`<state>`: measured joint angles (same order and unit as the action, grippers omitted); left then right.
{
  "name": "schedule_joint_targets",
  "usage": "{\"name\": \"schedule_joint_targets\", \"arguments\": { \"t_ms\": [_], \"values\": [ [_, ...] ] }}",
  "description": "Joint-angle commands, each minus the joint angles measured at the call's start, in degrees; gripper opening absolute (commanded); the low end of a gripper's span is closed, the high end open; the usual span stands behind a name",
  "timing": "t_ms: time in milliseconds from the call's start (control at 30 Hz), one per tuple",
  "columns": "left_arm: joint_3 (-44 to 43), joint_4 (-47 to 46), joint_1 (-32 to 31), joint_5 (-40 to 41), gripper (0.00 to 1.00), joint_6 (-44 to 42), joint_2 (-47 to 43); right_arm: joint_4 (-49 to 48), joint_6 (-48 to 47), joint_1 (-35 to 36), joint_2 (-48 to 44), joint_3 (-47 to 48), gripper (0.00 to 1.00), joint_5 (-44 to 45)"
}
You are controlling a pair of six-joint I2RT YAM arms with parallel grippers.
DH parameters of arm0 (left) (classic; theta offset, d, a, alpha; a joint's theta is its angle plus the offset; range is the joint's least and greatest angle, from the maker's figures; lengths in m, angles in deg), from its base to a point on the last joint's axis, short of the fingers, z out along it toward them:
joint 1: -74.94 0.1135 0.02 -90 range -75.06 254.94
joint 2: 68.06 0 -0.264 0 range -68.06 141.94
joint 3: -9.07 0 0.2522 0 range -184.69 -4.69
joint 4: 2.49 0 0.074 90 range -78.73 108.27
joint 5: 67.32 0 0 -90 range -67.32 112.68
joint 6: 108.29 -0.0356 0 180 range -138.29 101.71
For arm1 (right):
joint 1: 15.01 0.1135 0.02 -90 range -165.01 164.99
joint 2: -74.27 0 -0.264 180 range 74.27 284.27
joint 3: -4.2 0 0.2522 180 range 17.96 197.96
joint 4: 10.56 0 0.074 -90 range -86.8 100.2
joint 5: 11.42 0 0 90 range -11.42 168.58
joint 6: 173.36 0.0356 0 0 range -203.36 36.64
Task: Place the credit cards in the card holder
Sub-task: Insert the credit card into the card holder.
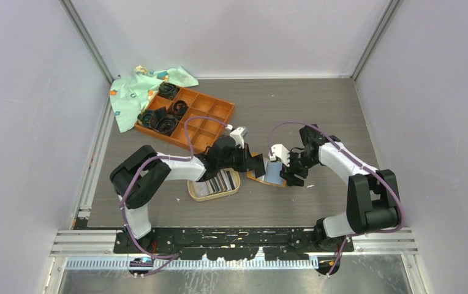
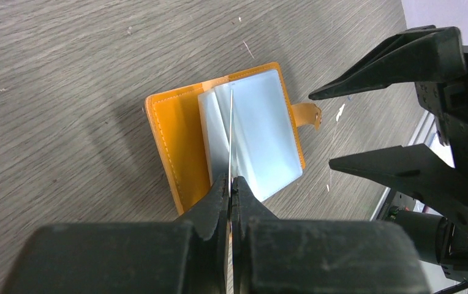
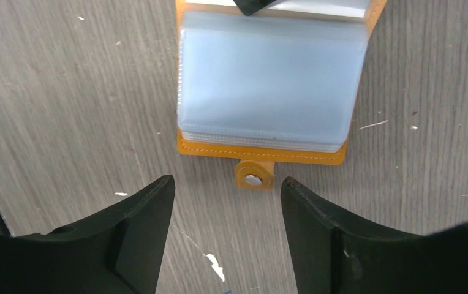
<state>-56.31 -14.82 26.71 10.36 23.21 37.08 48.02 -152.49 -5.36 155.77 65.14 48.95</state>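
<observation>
The table is a grey, wood-grained board with small white specks scattered on it. It is closed in by plain white walls on three sides, with metal rails along the edges and across the near side where the arms are bolted.

At the far left corner lies a crumpled mint-green cloth with small coloured patches. Touching it to the right is an orange-brown tray with many compartments. Those on its left hold black coiled items.

Nearer the arms, an oval tan-rimmed dish holds a stack of striped grey and white cards, partly under the left arm. Any print on them is too small to read.

The left gripper is pinched tight on one thin card, seen edge-on. The card stands upright above the clear pockets of the card holder.

The card holder lies open and flat on the table just right of the dish, between the two grippers. Its orange cover shows pale stitching around a stack of bluish transparent sleeves. Its strap with a metal snap button points toward the right gripper. That gripper's fingers are spread wide and grip nothing, one on each side of the strap, just above the table.
</observation>
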Motion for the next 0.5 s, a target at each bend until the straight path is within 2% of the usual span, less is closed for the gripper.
{"name": "schedule_joint_targets", "arguments": {
  "t_ms": [0,133,267,467],
  "values": [
    [-1.8,-2.1,0.2,-1.4,0.0,-0.4,0.4,-7.0,-0.5,0.9,0.6,-0.3,0.66,2.0],
    [-1.6,-2.8,0.5,-2.0,0.0,0.2,0.5,-8.8,0.4,1.7,1.3,-0.2,0.54,3.7],
    [-1.2,-3.4,0.8,-2.3,0.0,0.9,0.4,-11.4,1.9,1.7,0.1,-0.4,0.37,6.3],
    [-1.5,-2.9,0.8,-2.7,0.0,1.9,0.5,-17.5,4.4,1.7,-1.6,-1.1,0.21,11.7]
  ]
}}
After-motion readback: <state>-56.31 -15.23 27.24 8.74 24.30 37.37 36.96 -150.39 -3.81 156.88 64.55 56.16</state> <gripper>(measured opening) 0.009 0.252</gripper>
